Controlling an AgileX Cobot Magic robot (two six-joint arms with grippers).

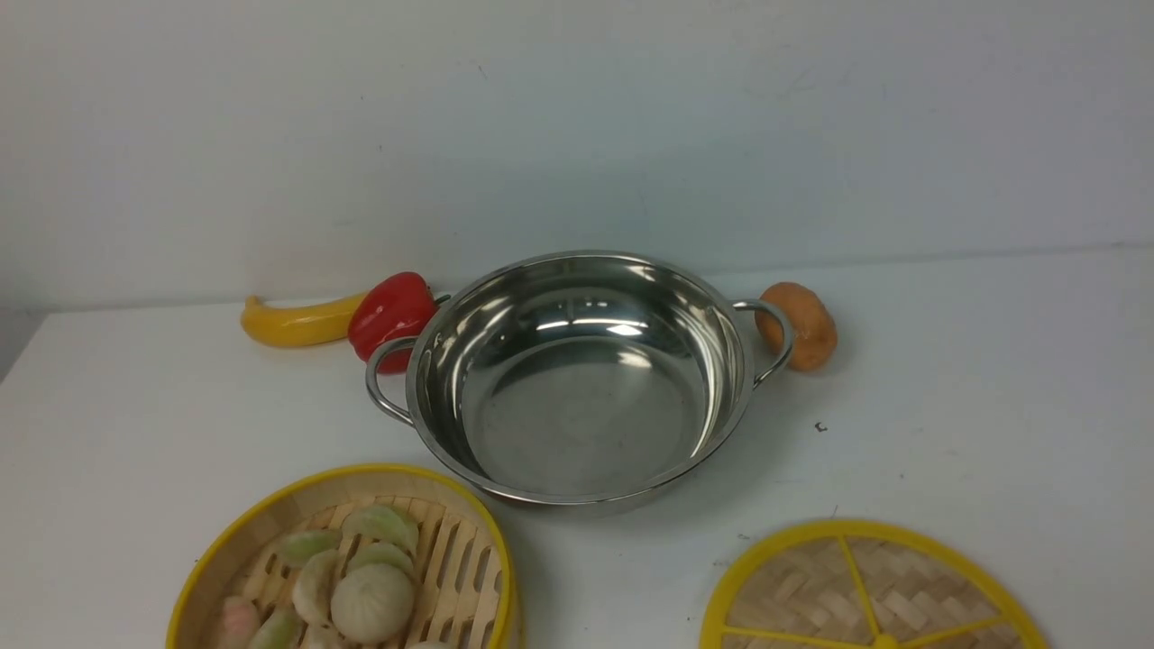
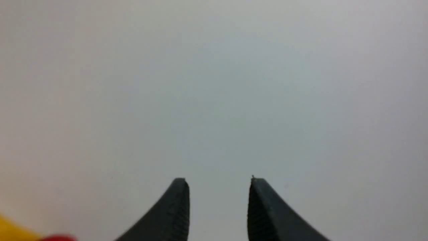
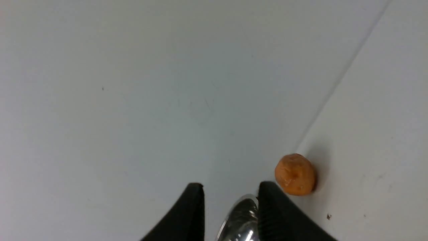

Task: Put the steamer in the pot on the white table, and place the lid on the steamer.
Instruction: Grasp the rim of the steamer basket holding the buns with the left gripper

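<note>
White table [image 1: 992, 379]: bears every item. Pot [image 1: 577, 361] stands upright at centre. Steamer [image 1: 270, 523] stands on the table at the near left, just in front of the pot, with dumplings [image 1: 371, 602] inside (partly cut off by the frame). Lid [image 1: 865, 586] lies flat at the near right, well apart from the steamer. Left gripper [image 2: 219, 182]: jaws parted, holding nothing. Right gripper [image 3: 230, 185]: jaws parted, holding nothing; a shiny part of the pot shows beyond the gap.

Steamer [image 1: 361, 469] and lid [image 1: 865, 586] cut off.
</note>
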